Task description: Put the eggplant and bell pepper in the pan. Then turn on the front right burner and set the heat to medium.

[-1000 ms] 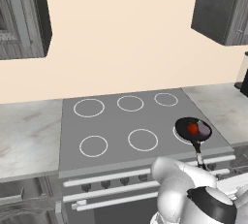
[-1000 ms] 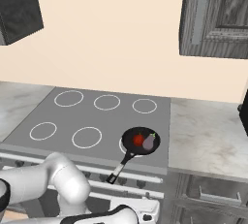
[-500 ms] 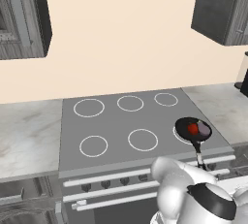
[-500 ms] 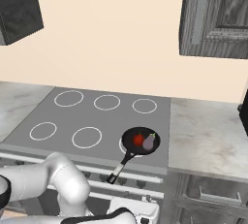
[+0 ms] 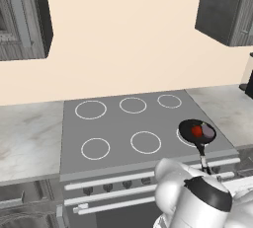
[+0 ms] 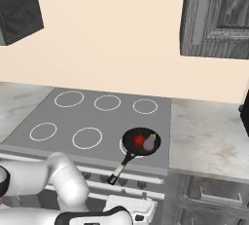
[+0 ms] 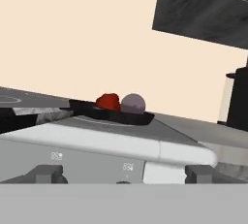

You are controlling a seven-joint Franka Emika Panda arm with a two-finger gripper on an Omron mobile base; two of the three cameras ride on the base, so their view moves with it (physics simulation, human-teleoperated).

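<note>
The black pan [image 5: 196, 132] sits on the front right burner [image 6: 121, 146] of the grey cooktop, its thin handle pointing out over the stove's front edge. Inside it lie the red bell pepper [image 6: 139, 140] and the purple-grey eggplant [image 6: 150, 143], side by side. In the hand view the pan [image 7: 111, 115] is seen edge-on, with the bell pepper [image 7: 108, 102] and eggplant [image 7: 132, 104] rising above its rim. My gripper [image 7: 123, 174] is open and holds nothing. It is low in front of the stove's front panel, below cooktop level.
A white oven handle bar [image 7: 97, 140] crosses the hand view above the control panel. A row of dark knobs [image 5: 116, 186] lines the stove front. Marble counters [image 6: 209, 136] flank the cooktop. A dark appliance [image 7: 238, 99] stands at the right.
The arm has shifted only slightly in front of the stove. The pan, bell pepper and eggplant have not moved.
</note>
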